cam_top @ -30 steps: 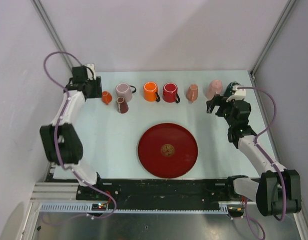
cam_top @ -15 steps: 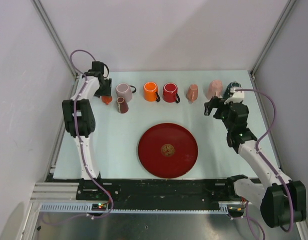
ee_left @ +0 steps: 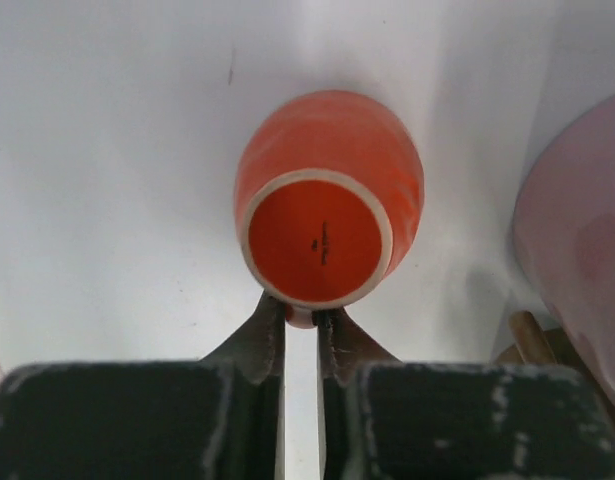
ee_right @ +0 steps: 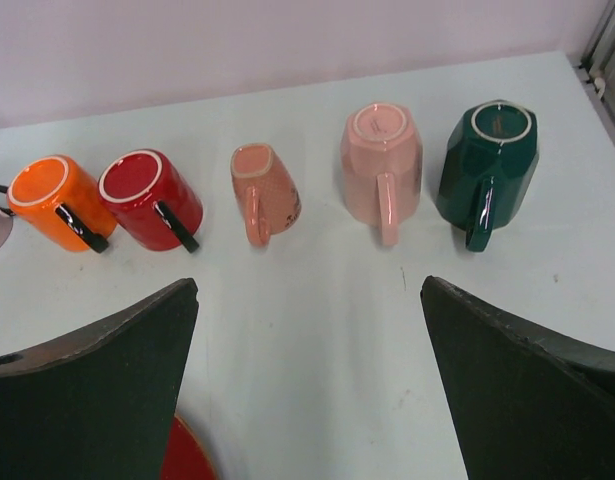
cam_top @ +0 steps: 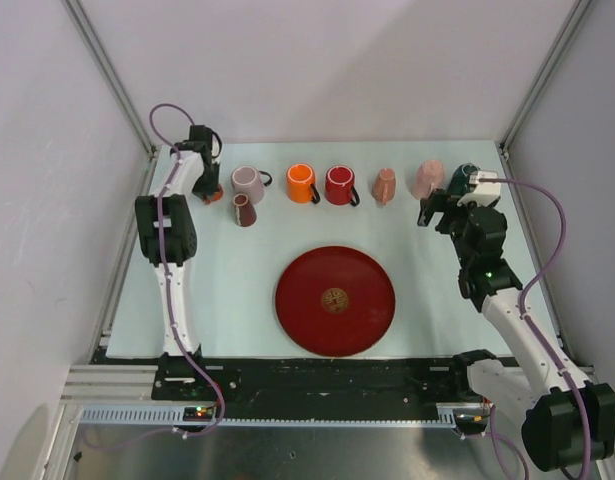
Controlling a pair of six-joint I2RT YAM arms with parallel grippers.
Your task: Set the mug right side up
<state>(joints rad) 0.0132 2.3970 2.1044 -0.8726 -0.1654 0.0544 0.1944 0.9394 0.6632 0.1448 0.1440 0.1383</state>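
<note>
Orange small mug stands upside down at the far left of the bench, its flat base facing up toward the left wrist camera.

Change noted: a second ago the left arm was folded back, with its claw off to the left of this mug and its jaws much wider. The arm is now stretched along the left edge. The left claw has come in over the mug and narrowed until both fingers pinch the little handle. The mug itself has not shifted and has not been lifted; it is inverted as before.

Right claw remains wide and holds nothing. It has edged slightly toward the far right and looks along the row: orange mug, red mug, salmon mug, pink mug and dark green mug.

Assessment: the grasp stage appears complete or nearly so. What remains is to lift, rotate the mug half a turn and set it down mouth up. The pinch is on a thin handle only, so the mug may swing or slip during the turn. The neighbouring lilac mug sits close on the right.
</note>
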